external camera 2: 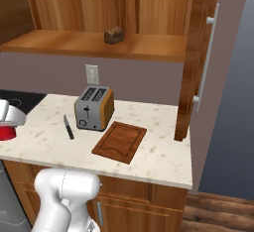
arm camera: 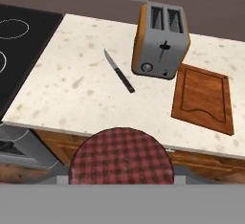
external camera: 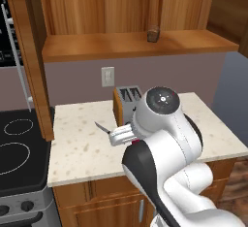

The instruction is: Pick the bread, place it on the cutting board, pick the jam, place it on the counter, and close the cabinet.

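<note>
- Left of the toaster [arm camera: 160, 41], out over the tabletop [arm camera: 72, 89] edge, the claw [external camera 2: 6, 127] pinches the jam [arm camera: 120, 156].
- Bring the jar down upright onto free stone left of the toaster, away from the knife [arm camera: 119, 71].
- The bread [external camera 2: 114, 35] sits on the cabinet [external camera 2: 149, 47] shelf above the toaster; the cutting board [arm camera: 205, 97] right of the toaster is bare.

Both base cameras look forward and down from behind the arm, left and right, sharing the bench [external camera: 82, 148] and toaster [external camera 2: 94, 108], while the hand camera looks down on them from nearer.
</note>
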You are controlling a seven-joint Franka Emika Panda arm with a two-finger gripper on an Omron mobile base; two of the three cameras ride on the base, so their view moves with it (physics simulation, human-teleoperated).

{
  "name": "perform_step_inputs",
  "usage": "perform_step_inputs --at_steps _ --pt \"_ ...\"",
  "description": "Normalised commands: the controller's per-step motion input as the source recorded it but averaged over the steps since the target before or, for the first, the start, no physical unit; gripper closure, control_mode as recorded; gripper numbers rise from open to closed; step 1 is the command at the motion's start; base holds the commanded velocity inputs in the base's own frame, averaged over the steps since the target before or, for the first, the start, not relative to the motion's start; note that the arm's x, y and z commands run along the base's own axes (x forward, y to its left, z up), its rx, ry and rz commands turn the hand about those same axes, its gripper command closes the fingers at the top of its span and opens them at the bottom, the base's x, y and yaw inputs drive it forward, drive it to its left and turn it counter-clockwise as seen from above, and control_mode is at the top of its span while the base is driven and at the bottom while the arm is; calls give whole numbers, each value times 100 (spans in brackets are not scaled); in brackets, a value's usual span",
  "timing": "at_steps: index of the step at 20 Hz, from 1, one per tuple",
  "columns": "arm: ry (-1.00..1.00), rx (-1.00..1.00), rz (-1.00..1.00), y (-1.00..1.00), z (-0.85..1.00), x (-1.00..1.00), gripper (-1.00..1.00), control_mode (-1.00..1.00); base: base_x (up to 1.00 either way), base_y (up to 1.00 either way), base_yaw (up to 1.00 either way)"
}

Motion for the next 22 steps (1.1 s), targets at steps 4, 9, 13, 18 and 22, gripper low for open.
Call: perform_step_inputs --at_steps 4,9,13,18,22 --pt "0 0 0 0 -36 2 100 -100 0 0 0" --pt "0 0 0 4 -31 21 100 -100 0 0 0" --pt "-1 3 0 1 -30 31 100 -100 0 0 0" --pt "-1 4 0 0 -26 35 100 -100 0 0 0" --pt "0 3 0 1 -26 41 100 -100 0 0 0"
